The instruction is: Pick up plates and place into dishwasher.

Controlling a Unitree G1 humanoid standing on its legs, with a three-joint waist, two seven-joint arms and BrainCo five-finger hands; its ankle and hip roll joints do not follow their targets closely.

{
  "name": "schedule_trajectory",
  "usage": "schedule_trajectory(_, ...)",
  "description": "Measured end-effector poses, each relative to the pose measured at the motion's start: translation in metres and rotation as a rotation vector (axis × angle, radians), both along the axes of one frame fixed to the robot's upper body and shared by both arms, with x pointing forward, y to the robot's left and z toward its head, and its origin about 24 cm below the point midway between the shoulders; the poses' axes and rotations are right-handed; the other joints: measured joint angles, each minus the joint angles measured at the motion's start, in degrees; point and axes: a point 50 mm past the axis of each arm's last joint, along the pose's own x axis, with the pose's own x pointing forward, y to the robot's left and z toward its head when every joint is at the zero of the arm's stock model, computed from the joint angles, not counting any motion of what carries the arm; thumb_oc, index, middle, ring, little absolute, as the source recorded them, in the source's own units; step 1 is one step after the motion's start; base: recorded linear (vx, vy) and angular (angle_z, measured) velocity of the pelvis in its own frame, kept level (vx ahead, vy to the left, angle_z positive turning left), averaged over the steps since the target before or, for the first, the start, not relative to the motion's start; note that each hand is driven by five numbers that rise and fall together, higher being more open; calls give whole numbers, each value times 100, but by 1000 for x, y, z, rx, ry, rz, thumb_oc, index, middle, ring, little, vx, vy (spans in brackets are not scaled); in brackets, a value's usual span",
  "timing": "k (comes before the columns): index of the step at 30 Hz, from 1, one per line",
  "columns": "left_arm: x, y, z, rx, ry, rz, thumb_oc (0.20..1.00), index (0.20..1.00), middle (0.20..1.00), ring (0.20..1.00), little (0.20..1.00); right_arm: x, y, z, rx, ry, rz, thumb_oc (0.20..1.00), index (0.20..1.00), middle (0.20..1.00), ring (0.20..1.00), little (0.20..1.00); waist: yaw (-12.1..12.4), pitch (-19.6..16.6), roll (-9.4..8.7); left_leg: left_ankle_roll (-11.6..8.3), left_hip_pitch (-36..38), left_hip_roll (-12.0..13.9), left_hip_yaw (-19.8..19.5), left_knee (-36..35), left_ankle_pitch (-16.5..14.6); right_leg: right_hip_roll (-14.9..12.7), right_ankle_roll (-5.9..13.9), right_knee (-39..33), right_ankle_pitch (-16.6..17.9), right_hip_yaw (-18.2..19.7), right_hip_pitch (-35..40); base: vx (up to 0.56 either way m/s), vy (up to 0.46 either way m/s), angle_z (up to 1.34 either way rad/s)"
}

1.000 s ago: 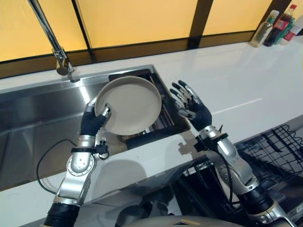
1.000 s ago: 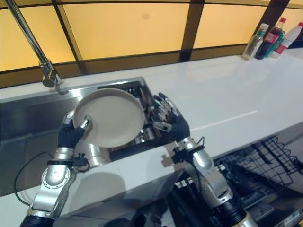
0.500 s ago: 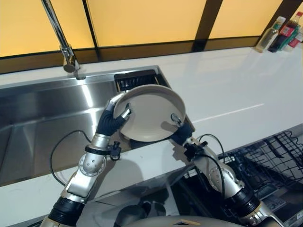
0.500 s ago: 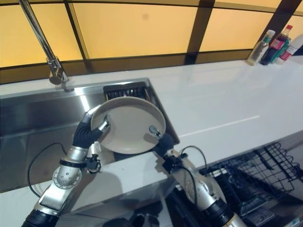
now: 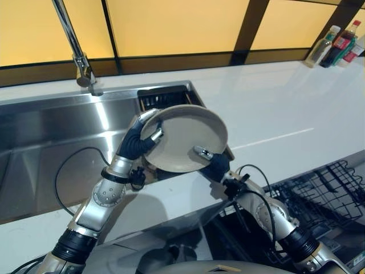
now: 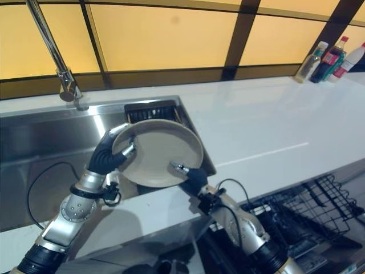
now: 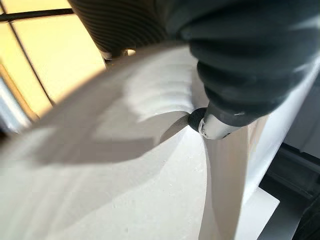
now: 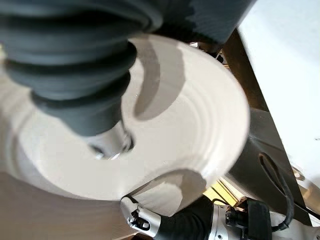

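currently the plate is held in the air over the right end of the sink, tilted so its inner face looks up toward the head camera, above the dark drain rack. the left robot hand grips the plate's left rim, thumb curled onto the inner face and fingers wrapped behind the edge. the right robot hand meets the lower right rim from below, its thumb laid on the inner face; its fingers sit behind the plate and cannot be seen, though the thumb looks to be pinching the rim. both hands on opposite edges reads as a handover: judged, the left hand lifted the plate from the sink side and the right one takes over because the open dishwasher rack lies low on the robot's right, below the white tabletop. the tilt probably suits sliding it between the rack's wires. bottles stand at the far right, close together.
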Motion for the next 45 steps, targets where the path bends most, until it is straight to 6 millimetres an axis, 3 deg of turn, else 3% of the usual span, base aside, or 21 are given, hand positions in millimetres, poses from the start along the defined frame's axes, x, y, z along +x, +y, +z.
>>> schedule_trajectory(10, 2, -4, -2, -78, 108, -52, 200, 200, 200, 200, 200, 2, -3, 1, -20, -33, -29, 200, 200, 200, 200, 200, -15, -2, 50, 3, -90, 27, 158, 25, -4, -11, 2, 1, 5, 18, -68, 0, 0, 0)
schedule_trajectory(11, 3, -4, -3, -87, 129, -56, 250, 250, 250, 250, 250, 2, -4, 1, -28, -38, -33, 200, 200, 200, 200, 200, -15, -11, 73, 3, -89, 27, 159, 24, -4, -12, 2, 1, 5, 18, -69, 0, 0, 0)
schedule_trajectory(12, 4, -5, -4, -103, 152, -65, 743, 743, 743, 743, 743, 2, -4, 1, -31, -37, -36, 200, 200, 200, 200, 200, -17, -24, 96, 3, -89, 25, 160, 21, -4, -12, 2, 1, 4, 18, -69, 0, 0, 0)
schedule_trajectory(13, 4, -6, -6, -110, 174, -74, 1000, 1000, 1000, 1000, 1000, 2, -5, 0, -31, -37, -41, 200, 200, 200, 200, 200, -18, -32, 123, 3, -87, 25, 162, 20, -4, -14, 2, 1, 4, 19, -68, 0, 0, 0)
schedule_trajectory(19, 3, -8, -24, -121, 327, -96, 1000, 1000, 1000, 1000, 1000, 5, -15, 1, -67, -63, -88, 200, 200, 200, 200, 200, -41, -42, 235, 3, -82, 37, 193, 16, -4, -11, -2, 1, 9, 49, -74, 3, 0, -1)
schedule_trajectory(30, 2, -12, -49, -286, 494, -10, 1000, 1000, 1000, 1000, 1000, 8, -26, 4, -184, -154, -146, 200, 200, 200, 200, 200, -169, -46, 262, 4, -70, 60, 329, -7, -4, -3, -2, 1, 10, 95, -83, 7, -7, -1)
schedule_trajectory(40, 1, 9, -59, -404, 525, 172, 1000, 1000, 1000, 1000, 1000, 17, -50, 15, -192, -198, -286, 200, 200, 200, 200, 200, -315, -58, 290, 8, 64, 143, 630, -75, -5, 31, -2, 11, 21, 322, -95, 38, -14, -11)
schedule_trajectory(45, -2, 21, -62, -433, 522, 262, 1000, 1000, 1000, 1000, 1000, 11, -64, 7, -216, -164, -354, 200, 200, 200, 200, 200, -428, -69, 316, 32, 125, 222, 884, -117, -21, 87, -27, 18, 70, 535, -142, 51, 0, -24)
